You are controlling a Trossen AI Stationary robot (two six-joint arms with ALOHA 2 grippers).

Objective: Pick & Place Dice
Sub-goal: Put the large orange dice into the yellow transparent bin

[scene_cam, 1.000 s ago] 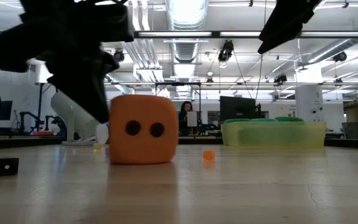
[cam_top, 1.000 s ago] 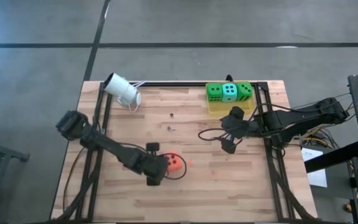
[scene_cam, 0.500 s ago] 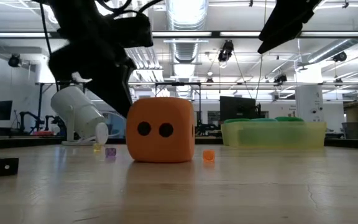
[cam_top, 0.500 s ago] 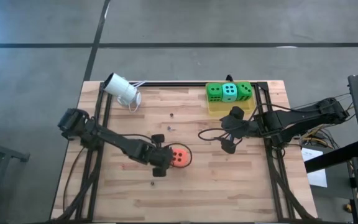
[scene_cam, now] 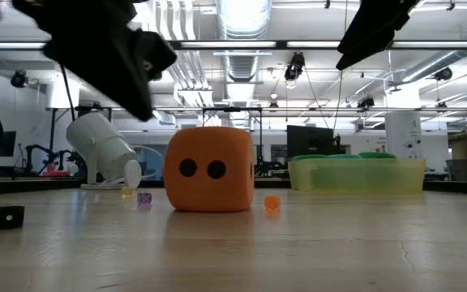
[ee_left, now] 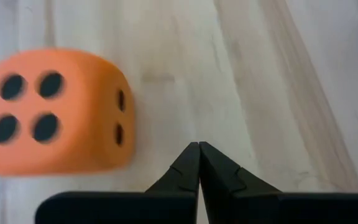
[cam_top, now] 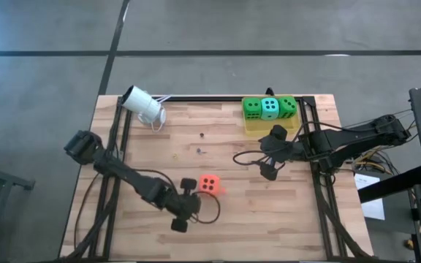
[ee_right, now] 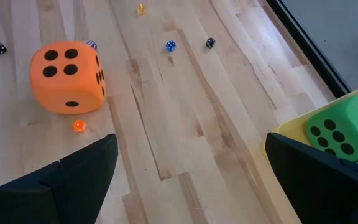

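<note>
An orange-red die [cam_top: 209,184] sits loose near the middle of the wooden table [cam_top: 283,219], just beside the empty, closed left gripper [cam_top: 185,207], the right gripper [cam_top: 269,155] gaping empty upper right; it looks soft and light, best pinched across opposite flat faces.

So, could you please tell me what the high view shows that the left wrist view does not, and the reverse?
Only the high view shows the two green dice and the teal die in the yellow bin, the white camera, and the open right tool. Only the left wrist view shows the left tool shut, fingertips together, beside the die without touching it. Both show the orange die on the wooden table.
</note>
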